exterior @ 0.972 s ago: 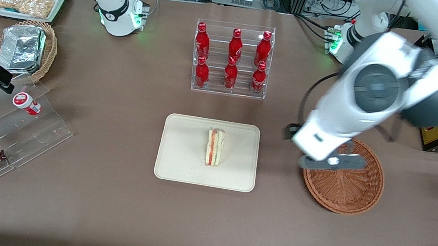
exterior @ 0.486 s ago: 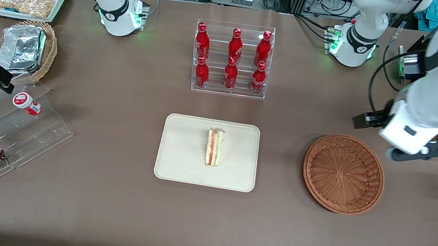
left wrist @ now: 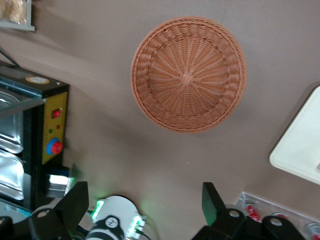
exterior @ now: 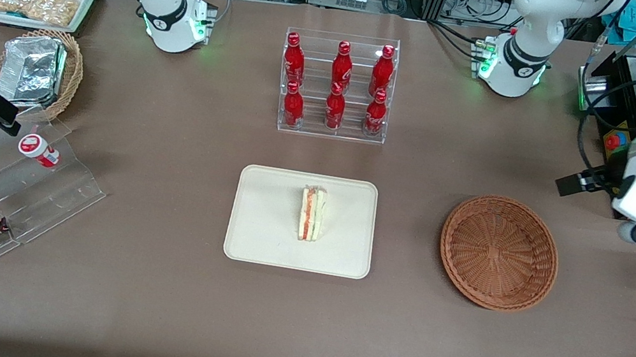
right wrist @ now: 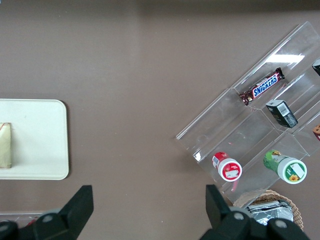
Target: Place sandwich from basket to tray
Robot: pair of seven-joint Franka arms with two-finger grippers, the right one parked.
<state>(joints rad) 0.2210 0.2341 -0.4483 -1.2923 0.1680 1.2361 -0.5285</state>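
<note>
From the front, the small triangular wedge sandwich (exterior: 311,213) of pale bread with orange-red and light filling lies on the flat cream-coloured rectangular tray (exterior: 266,215), near its middle. Its long axis runs from the front camera toward the clear rack of red bottles (exterior: 336,86), the layered cut face turned upward. The round reddish-brown wicker basket (exterior: 499,253) sits on the brown counter (exterior: 146,279) beside the tray, toward the working arm's end, with nothing in it. The left arm's pincer (exterior: 632,232) hangs above the counter's edge at that end, farther from the camera than the basket and well apart from the sandwich; this view does not show its opening.

In the left wrist view, the pincer (left wrist: 142,205) looks down with its two dark fingers (left wrist: 75,200) spread wide, holding and touching nothing. The wicker basket (left wrist: 188,74) lies under it, apart from a corner of the cream tray (left wrist: 302,145). The sandwich does not show here.

In the right wrist view, the end of the sandwich (right wrist: 5,145) lies on the tray (right wrist: 40,140), touching its flat floor.
</note>
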